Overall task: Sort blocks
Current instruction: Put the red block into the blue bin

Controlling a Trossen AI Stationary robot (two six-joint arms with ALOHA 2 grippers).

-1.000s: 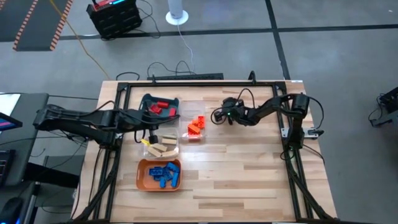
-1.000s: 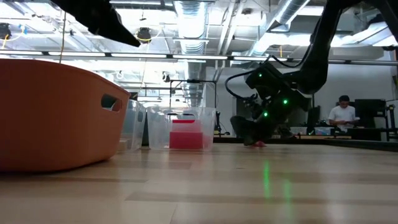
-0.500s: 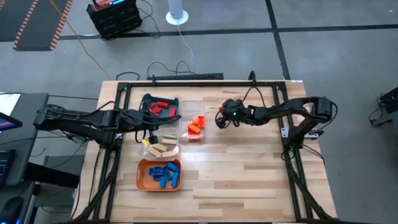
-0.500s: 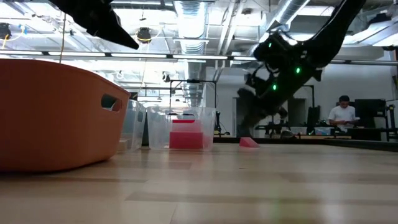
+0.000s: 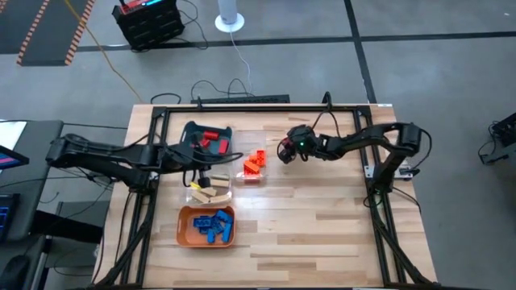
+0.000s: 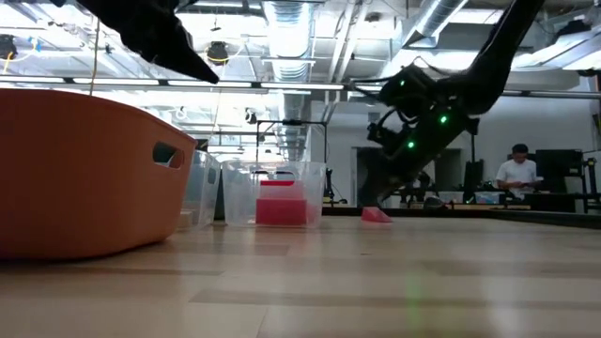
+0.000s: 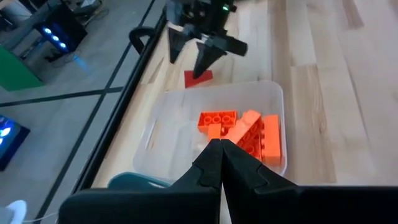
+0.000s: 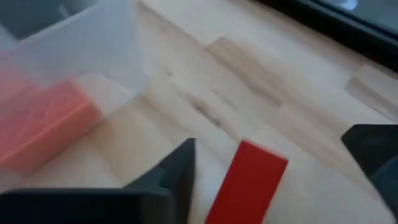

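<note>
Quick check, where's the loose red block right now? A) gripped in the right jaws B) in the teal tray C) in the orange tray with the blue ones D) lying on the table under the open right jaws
D: the red block lies on the wooden table between the open jaws of the right gripper, beside the clear tray of orange blocks; the low view shows it resting on the tabletop.

No readable text

None of the views shows a word, label, brand, number or sign that can be read.
</note>
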